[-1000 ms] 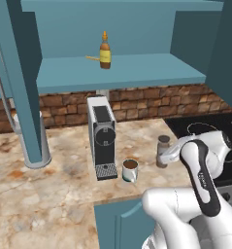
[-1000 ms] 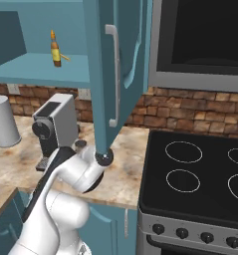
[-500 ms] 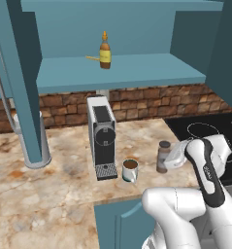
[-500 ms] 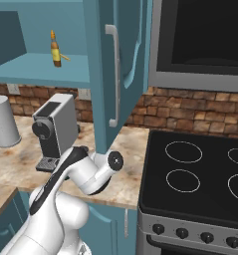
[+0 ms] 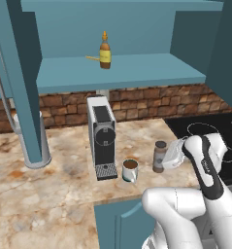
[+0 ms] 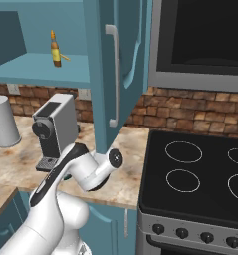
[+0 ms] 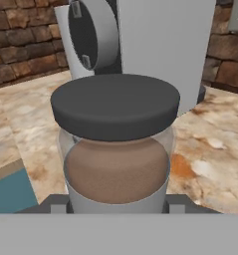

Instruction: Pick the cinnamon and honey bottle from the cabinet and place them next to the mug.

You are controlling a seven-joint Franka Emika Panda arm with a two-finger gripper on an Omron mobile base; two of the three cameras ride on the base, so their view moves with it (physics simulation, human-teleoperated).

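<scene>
The cinnamon, a brown jar with a dark grey lid, stands upright low over the marble counter, just right of the white mug. My gripper reaches in from the right and is shut on the jar. In the hand view the cinnamon fills the middle between my fingertips. The honey bottle stands on the shelf of the teal cabinet. In the right base view the honey bottle stands on the same cabinet shelf.
A grey coffee machine stands just left of the mug. The black stove lies to the right. An open cabinet door hangs over the counter, with a paper towel roll at the far left.
The gripper with the cinnamon has come down a little and moved left toward the mug. The arm's elbow has swung with it.
</scene>
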